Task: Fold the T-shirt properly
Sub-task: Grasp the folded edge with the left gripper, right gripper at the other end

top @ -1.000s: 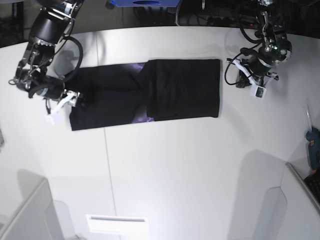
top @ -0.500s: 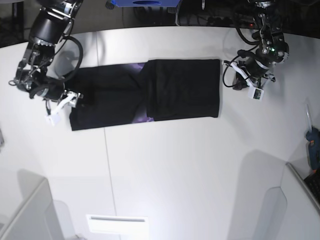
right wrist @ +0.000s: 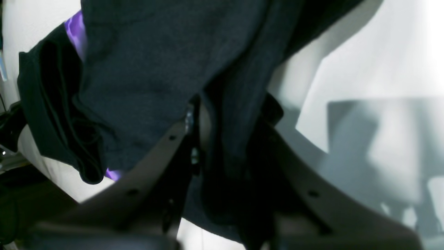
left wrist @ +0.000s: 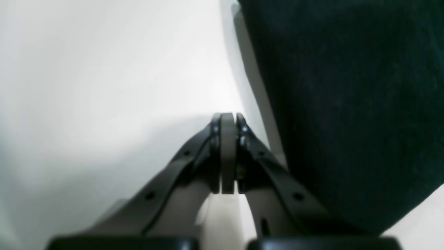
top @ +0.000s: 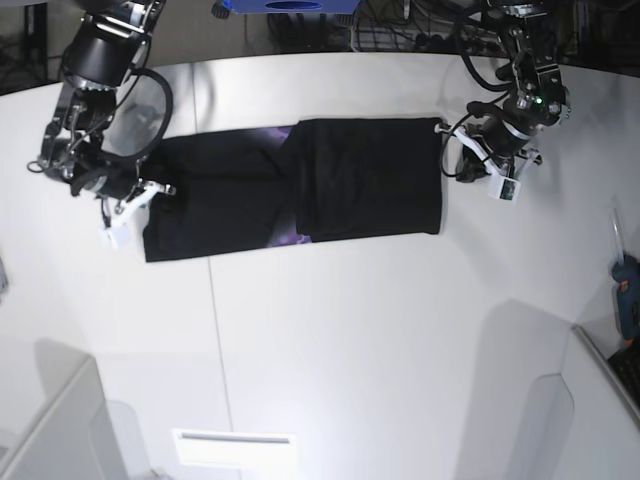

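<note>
So the T-shirt (top: 300, 195) is lying flat on the white surface (top: 330, 330), folded into a long dark strip that runs across the far half of the base view, with one end doubled back over the middle so there's a thicker black block on that view's right and a bit of purple print (top: 272, 133) peeking out at the fold line. The right pincer (right wrist: 211, 139) is at the strip's end on the base view's left, and in its wrist cam the jaws are clamped down on a bunched-up fold of the black fabric, cloth running right between the two fingers, with a sliver of purple showing near the top left. The left pincer (left wrist: 228, 119) is at the opposite end, just beside the shirt's edge, and it's fully closed with the pads pressed flat together and nothing in between; the dark cloth sits right next to it, but I can't tell if it actually touches. Over by the right edge there's a blue tool (top: 627, 290) sitting well apart from everything.
</note>
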You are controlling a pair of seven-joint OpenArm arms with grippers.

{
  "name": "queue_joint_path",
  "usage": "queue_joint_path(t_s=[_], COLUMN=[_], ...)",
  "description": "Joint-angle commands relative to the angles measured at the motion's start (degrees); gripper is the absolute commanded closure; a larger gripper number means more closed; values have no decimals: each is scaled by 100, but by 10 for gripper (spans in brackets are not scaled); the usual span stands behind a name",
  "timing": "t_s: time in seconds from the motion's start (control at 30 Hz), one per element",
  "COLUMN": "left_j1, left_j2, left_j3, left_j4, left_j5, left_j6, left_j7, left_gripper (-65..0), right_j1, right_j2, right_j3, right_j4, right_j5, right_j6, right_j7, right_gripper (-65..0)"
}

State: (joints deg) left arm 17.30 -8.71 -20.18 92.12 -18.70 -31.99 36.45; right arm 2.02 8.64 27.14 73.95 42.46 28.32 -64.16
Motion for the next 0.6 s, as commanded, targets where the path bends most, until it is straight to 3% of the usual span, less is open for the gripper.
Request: queue_joint_path(t_s=[0.0, 0.17, 0.33, 0.5, 0.57], left_j1=[-11, -11, -73, -134, -222], left_j2=[-4, -4, -4, 5, 84], left_j3=[62, 546, 968, 1144, 1170], left_j4=[59, 59, 94, 103, 94], left_j5=[-16, -16, -16, -16, -16], left_j6=[-23, -6, 654, 689, 689], left_j7=[-9, -9, -9, -9, 26], left_gripper=[0, 0, 0, 0, 0], right_j1=[84, 110, 4, -31, -48], right_j2=[89, 186, 160, 160, 169], right_j3=[-1, -274, -494, -494, -503], right_j4=[64, 257, 846, 1172, 1268], right_j5=[14, -382, -1112, -1226, -1226], right_j6=[-5, -5, -14, -40, -243], right_j7=[82, 214, 407, 399, 399], right_gripper=[0, 0, 0, 0, 0])
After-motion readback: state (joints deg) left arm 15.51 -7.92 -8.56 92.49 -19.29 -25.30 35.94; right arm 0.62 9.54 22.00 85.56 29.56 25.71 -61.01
